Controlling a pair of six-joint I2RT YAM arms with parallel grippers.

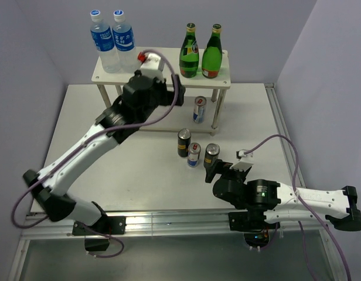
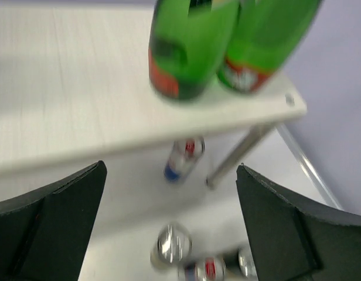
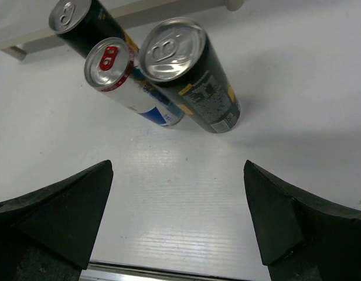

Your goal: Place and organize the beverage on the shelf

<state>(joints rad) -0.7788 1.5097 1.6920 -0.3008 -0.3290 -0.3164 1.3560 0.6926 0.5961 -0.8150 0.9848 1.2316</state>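
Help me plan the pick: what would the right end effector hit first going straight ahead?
Most likely the nearer dark can, upright just ahead of the open right end effector; the silver-blue can stands beside it, slightly left. Depth is hard to judge.

Glossy green glass bottles (image 1: 189, 58), shiny metal lids on dark cylindrical cans (image 3: 215, 105), matt white board shelf (image 1: 223, 75), finely ribbed white surface (image 3: 186, 202)

Pale lilac walls (image 1: 46, 35) on 3 sides; white table (image 1: 151, 187), metal rail (image 1: 169, 218) at near edge.
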